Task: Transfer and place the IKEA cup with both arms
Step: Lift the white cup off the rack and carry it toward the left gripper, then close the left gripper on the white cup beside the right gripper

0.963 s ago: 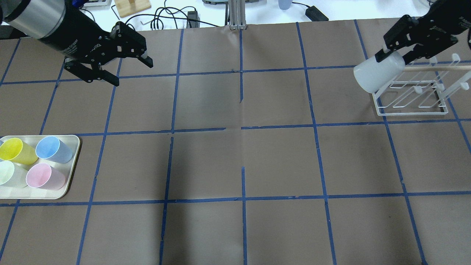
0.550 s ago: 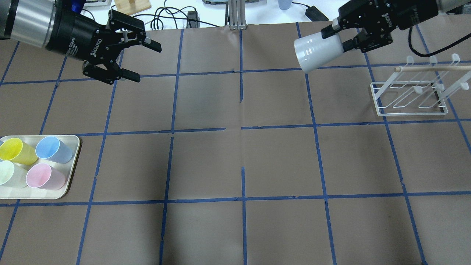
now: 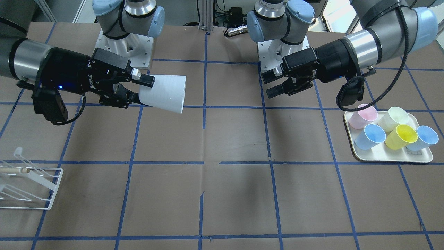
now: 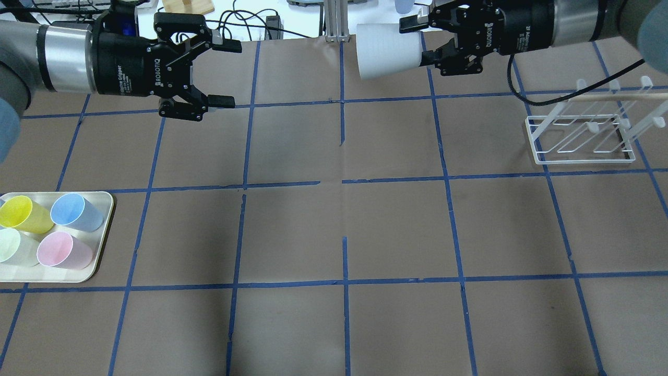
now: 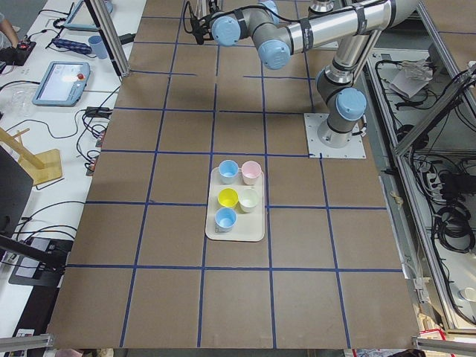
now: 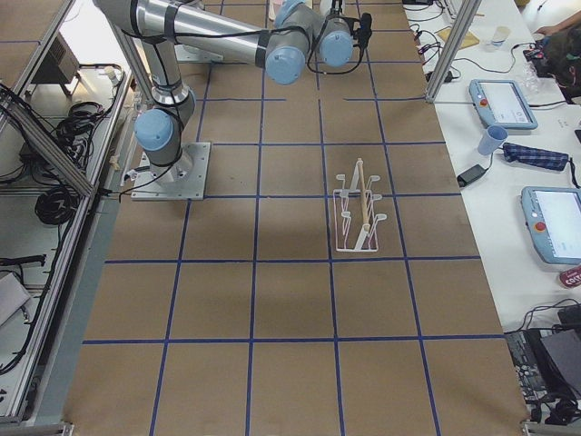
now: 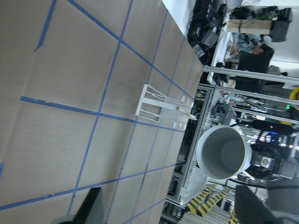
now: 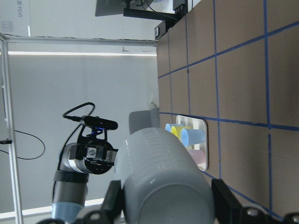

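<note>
Item: your right gripper (image 4: 422,43) clamps the IKEA cup (image 4: 385,51) by its base, level, mouth toward your wide-spread left gripper (image 4: 228,73), presumably for hand-over.

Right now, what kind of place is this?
Probably a robotics lab: a left arm and a right arm bolted to a table gridded with blue tape, with teach pendants and cables beside it.
</note>
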`<state>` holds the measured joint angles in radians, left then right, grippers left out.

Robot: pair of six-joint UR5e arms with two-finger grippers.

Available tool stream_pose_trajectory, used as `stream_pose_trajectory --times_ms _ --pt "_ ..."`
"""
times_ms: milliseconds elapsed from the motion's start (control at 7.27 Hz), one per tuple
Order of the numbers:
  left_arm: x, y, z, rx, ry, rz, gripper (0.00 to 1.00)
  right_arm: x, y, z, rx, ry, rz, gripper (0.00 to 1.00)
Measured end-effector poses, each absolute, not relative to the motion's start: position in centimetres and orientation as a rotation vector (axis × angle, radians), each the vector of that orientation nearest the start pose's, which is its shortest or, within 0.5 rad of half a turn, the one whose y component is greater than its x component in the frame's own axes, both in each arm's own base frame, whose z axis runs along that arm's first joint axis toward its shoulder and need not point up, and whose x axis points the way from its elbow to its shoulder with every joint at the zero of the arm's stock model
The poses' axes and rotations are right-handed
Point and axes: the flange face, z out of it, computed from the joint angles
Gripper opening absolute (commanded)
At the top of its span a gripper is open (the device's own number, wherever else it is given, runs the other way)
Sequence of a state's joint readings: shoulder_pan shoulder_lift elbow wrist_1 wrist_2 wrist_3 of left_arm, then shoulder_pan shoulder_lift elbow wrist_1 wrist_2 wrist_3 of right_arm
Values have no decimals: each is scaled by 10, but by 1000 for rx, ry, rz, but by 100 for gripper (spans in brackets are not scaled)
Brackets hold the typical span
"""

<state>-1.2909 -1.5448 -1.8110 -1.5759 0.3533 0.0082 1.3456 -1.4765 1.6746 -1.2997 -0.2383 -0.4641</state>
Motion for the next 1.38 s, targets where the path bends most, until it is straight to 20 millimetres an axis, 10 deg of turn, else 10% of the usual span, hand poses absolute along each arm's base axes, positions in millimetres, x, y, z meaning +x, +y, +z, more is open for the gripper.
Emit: stream_pose_trajectory --times_ms 412,825,1375 --pt "-100 -517 444 386 -1706 -2 100 150 -521 434 118 1715 -17 16" --pt "-150 -517 438 288 -1695 -47 100 176 -513 438 96 1686 14 16" --pt "-163 -507 449 297 -1705 -84 100 183 -511 438 92 1672 21 16"
